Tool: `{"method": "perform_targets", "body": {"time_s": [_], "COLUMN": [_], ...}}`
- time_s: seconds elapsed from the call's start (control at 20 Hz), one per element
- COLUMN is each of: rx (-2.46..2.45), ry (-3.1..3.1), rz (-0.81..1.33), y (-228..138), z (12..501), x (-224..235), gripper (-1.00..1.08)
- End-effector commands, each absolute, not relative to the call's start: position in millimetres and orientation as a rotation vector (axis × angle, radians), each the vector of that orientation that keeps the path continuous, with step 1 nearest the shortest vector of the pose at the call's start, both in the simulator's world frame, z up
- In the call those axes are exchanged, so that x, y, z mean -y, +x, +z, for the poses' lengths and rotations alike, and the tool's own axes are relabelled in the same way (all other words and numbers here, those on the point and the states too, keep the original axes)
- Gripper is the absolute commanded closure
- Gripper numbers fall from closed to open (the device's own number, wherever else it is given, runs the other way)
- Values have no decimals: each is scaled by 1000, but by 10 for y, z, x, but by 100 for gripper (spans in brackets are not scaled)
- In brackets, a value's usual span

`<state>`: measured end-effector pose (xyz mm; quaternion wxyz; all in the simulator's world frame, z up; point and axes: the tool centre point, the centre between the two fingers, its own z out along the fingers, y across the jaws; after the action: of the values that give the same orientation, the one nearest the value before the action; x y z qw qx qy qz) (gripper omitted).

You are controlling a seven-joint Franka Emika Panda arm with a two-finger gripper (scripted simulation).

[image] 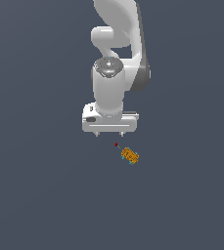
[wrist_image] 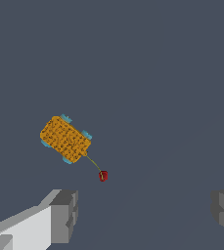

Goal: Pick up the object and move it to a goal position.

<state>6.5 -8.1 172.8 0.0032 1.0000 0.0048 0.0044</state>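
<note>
Fingers spread wide, nothing between them; gripper hangs under the white arm, pointing down at the dark grey worktop. Object lies on the worktop, apart from the fingers, below the gripper and a bit toward the exterior view's right. Orange blocky body, dark grid marks, small teal bits along its edges in the wrist view. Sits tilted. Thin line runs from one corner to a small red piece, which lies between object and gripper.
</note>
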Motion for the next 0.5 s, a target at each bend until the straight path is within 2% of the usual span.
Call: {"method": "perform_targets", "body": {"time_s": [0.0, 0.45], "rx": [-15, -71], "ry": [3135, 3119], "rz": [14, 56], "y": [65, 188], "z": [1728, 1777], "x": [82, 123], "gripper": [-92, -92]}}
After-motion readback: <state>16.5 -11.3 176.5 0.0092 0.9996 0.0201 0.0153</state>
